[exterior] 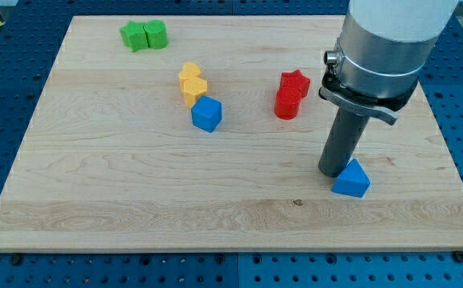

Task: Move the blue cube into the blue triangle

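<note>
The blue cube (207, 114) sits left of the board's middle, touching the lower yellow block. The blue triangle (352, 178) lies at the lower right of the board. My tip (333, 173) stands right beside the blue triangle, at its left side, touching or nearly touching it. The tip is far to the right of the blue cube. The rod hangs from a large grey arm (379, 56) at the view's top right.
Two yellow blocks (192, 82) are stacked close just above the blue cube. A red star (295, 82) and a red cylinder (287, 104) sit right of centre. Two green blocks (144, 34) lie at the top left. The wooden board (135, 200) rests on a blue perforated table.
</note>
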`<act>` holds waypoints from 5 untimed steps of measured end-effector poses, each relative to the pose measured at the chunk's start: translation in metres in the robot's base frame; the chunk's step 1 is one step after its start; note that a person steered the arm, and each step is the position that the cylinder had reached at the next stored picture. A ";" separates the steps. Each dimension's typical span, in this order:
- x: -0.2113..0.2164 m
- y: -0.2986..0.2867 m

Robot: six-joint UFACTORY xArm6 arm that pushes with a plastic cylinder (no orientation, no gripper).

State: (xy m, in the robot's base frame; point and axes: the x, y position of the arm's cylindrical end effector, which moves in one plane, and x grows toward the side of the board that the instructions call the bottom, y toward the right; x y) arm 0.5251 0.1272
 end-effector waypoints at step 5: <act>0.021 0.004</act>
State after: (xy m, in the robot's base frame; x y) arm 0.5457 0.1315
